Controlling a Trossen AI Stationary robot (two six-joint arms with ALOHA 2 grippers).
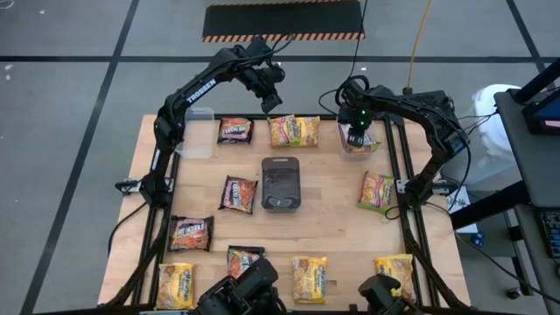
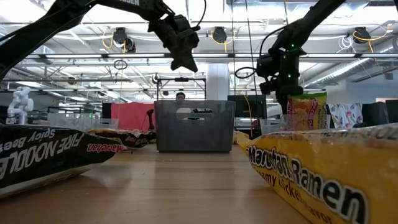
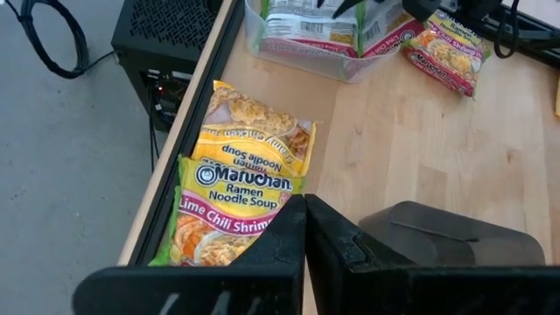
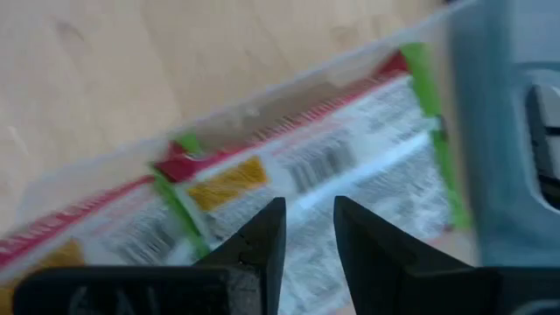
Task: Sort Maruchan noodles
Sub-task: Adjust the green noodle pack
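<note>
Taking the dark grey tray [image 1: 280, 184] in the middle of the tabletop [image 1: 332, 232] as the landmark: nearest the robot's base lies a row of yellow packets [image 1: 309, 278] and brown ones, then two dark brown packets [image 1: 237, 193] to the tray's left and a green-edged packet [image 1: 377, 190] to its right. Beyond the tray sit another brown packet and a lime chili shrimp packet [image 3: 229, 214] lapping a yellow one.

Farthest, beyond the tray to the right, the right hand [image 1: 355, 138] hangs over a clear tub [image 3: 302, 54] holding green-edged packets [image 4: 297, 179]. Its fingers stand apart with nothing between them, so it looks released; a drop into the tub seems just done. The left hand [image 1: 271, 103] hovers clenched and empty above the far packets. An empty clear tub [image 1: 199, 133] waits beyond the tray to the left.

Next would likely be a lift clear of the tub and a reach for another green-edged packet, gripping a flat, slippery wrapper by its edge.

Both wrist views show the packets' barcode backs in the tub; the low view shows one standing upright there.
</note>
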